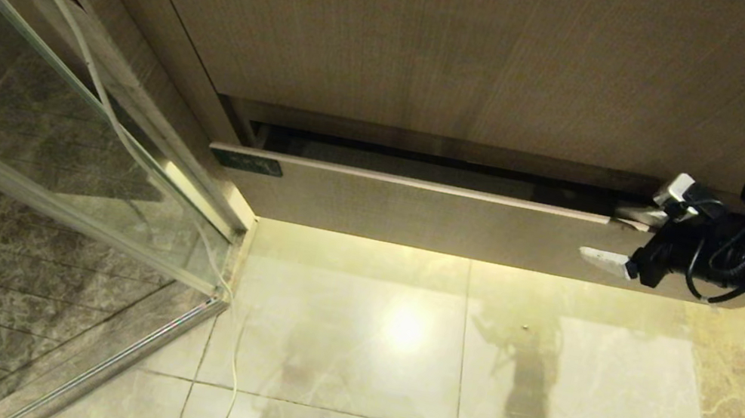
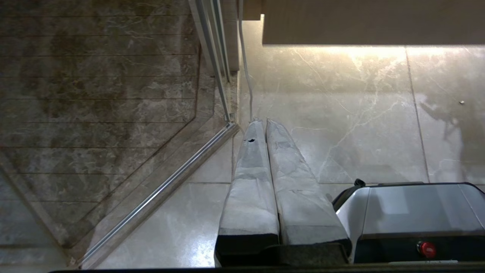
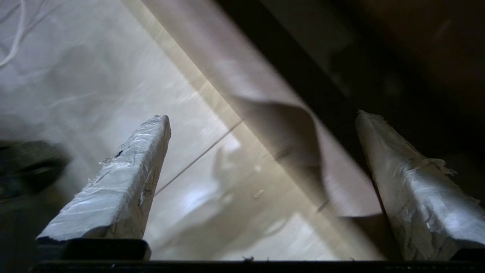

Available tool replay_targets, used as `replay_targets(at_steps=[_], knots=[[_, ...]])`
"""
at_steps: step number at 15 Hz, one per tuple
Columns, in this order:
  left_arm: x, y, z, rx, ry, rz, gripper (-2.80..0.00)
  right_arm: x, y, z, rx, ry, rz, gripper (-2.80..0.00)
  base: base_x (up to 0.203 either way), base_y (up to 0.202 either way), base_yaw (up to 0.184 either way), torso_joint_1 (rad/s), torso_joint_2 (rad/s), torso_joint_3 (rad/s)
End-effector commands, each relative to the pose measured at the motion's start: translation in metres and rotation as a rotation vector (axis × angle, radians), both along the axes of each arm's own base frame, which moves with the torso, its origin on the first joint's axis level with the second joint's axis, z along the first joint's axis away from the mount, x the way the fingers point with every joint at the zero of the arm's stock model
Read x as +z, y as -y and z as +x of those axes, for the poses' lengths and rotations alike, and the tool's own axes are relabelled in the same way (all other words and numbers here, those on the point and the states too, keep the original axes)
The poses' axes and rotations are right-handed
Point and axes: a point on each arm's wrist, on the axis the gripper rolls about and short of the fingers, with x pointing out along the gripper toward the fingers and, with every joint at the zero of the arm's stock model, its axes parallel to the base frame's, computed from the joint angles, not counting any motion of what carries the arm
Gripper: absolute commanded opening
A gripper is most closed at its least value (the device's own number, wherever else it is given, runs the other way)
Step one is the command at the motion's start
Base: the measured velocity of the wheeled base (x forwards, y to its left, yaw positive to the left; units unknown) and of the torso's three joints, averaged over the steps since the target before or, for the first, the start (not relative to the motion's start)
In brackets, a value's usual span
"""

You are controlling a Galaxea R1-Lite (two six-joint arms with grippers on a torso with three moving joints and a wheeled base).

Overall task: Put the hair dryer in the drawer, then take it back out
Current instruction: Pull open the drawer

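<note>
1. We see the drawer point(image 1: 419, 206) pulled out only a crack from under the tall panel point(image 1: 486, 45); a dark slot shows along its top edge, too narrow to pass anything in or out.
2. Our right tool point(image 1: 623, 242) sits at the drawer's right end, fingers spread wide and gripping nothing; one finger point(image 1: 636, 213) lies at the slot behind the front board, the other point(image 1: 601, 259) in front of it, so they straddle the front's top edge; we judge this placing serves the handle-less front, which can only be moved by hooking its edge.
3. The right wrist view confirms the spread: the front board point(image 3: 265, 106) runs between the two fingers point(image 3: 121, 178).
4. Our left tool point(image 2: 265, 125) hangs parked near the robot's base point(image 2: 413, 208), over the floor point(image 2: 360, 113), fingers pressed together and empty.
5. The hair dryer is in no view; whether it lies inside the drawer we cannot tell.
6. A white cord point(image 1: 96, 84) runs down the glass partition point(image 1: 3, 174) at left; what it belongs to we cannot tell.
</note>
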Motion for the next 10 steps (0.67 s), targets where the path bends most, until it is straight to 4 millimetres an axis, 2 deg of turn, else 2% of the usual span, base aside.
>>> replay_targets(at_steps=[1,8,10], knots=[[0.000,0.000,0.000,-0.001,-0.001,0.000,-2.80,0.010,-0.003,-0.009,-0.015,0.022,-0.006,0.00,0.000,0.000,0.000,0.000,0.00,0.000],[0.000,0.000,0.000,0.000,0.000,0.000,-2.80,0.024,-0.012,-0.053,-0.044,0.010,-0.026,0.00,0.000,0.000,0.000,0.000,0.00,0.000],[0.000,0.000,0.000,0.000,0.000,0.000,-2.80,0.044,-0.015,-0.073,-0.046,0.043,-0.030,0.00,0.000,0.000,0.000,0.000,0.00,0.000]])
